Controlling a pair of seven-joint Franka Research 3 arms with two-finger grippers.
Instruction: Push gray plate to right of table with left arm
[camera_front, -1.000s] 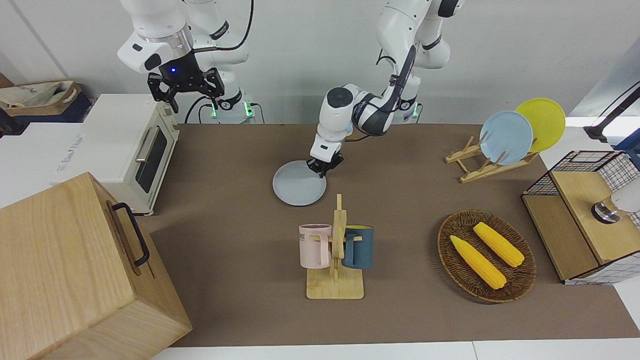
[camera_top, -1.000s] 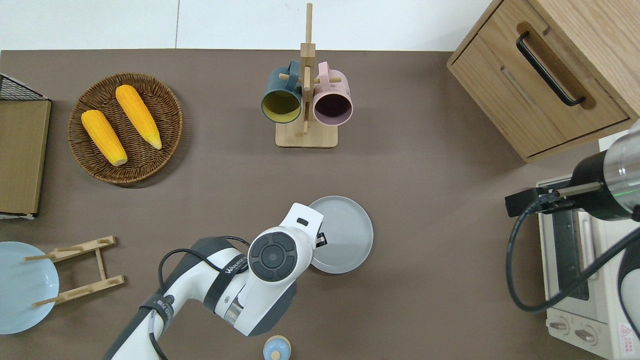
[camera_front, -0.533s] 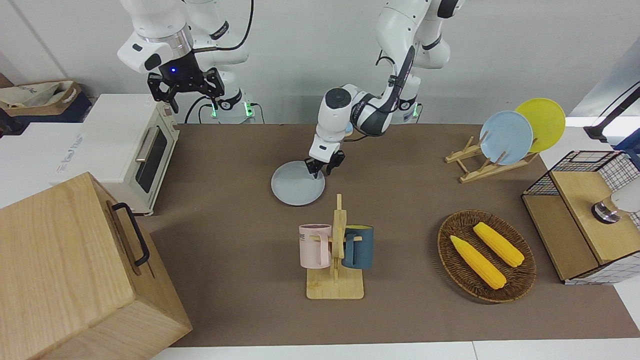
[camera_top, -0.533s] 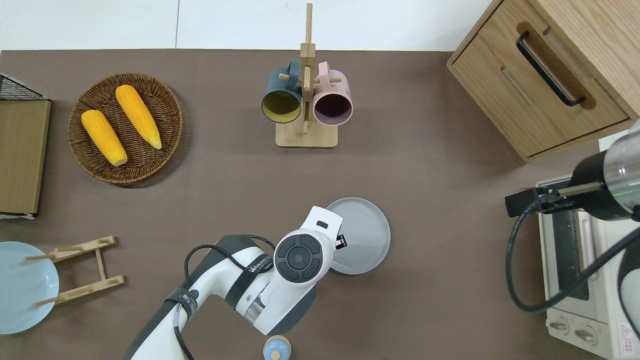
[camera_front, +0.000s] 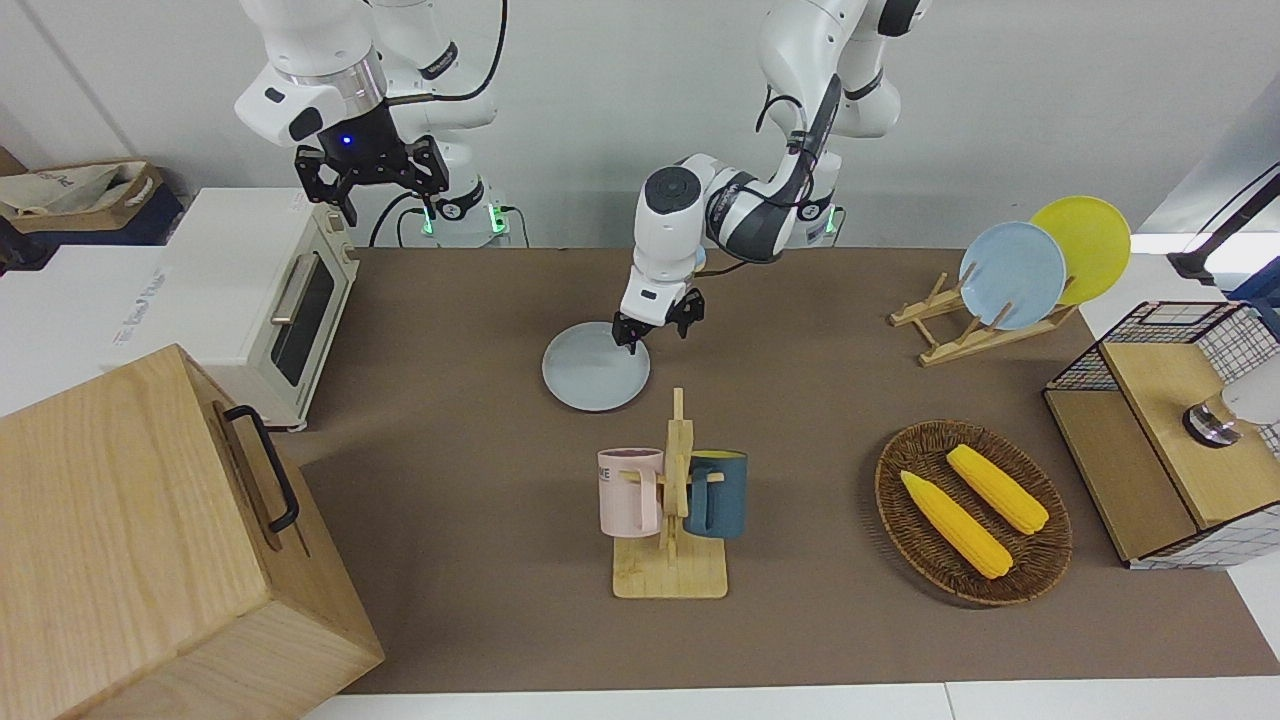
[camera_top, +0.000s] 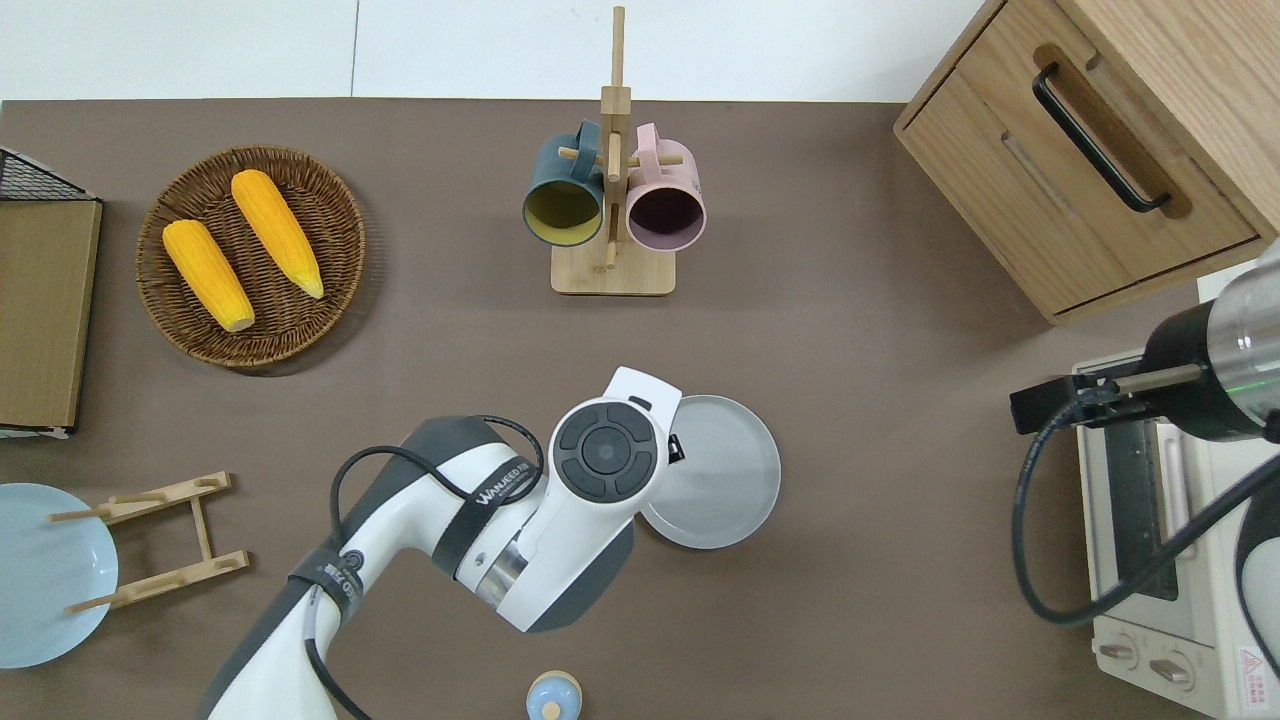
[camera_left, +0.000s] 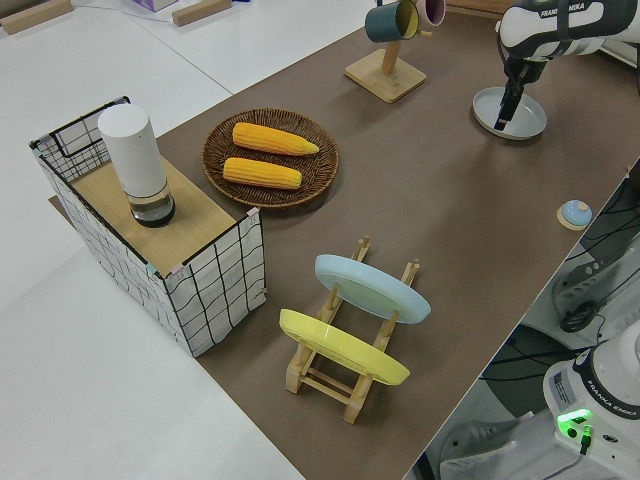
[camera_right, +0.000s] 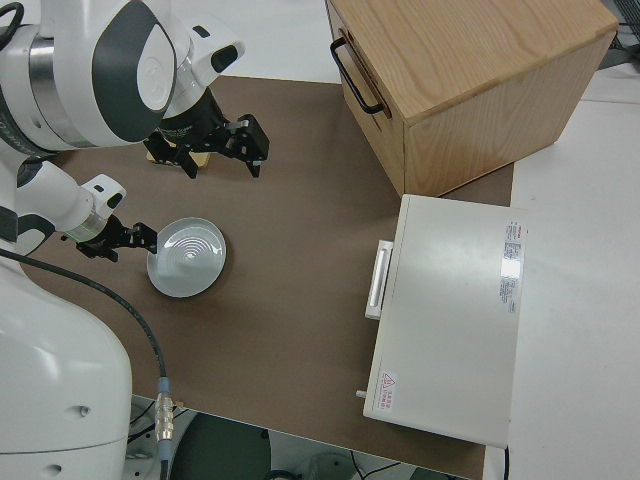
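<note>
Pale blue-gray, the gray plate (camera_front: 595, 366) lies flat on the table (camera_front: 450, 400), nearer the robots than the mug rack (camera_front: 672, 500). The left gripper (camera_front: 657, 325), fingers spread, hangs over the plate's rim on the left arm's side; overhead, the arm's wrist hides the fingertips and that edge. The right arm is parked.

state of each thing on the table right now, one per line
gray plate: flat on the table, empty
left tool: open, at the plate's rim
right arm: parked, tool open
toaster oven: door shut
wooden cabinet: drawer shut
mugs: hung on their stand
</note>
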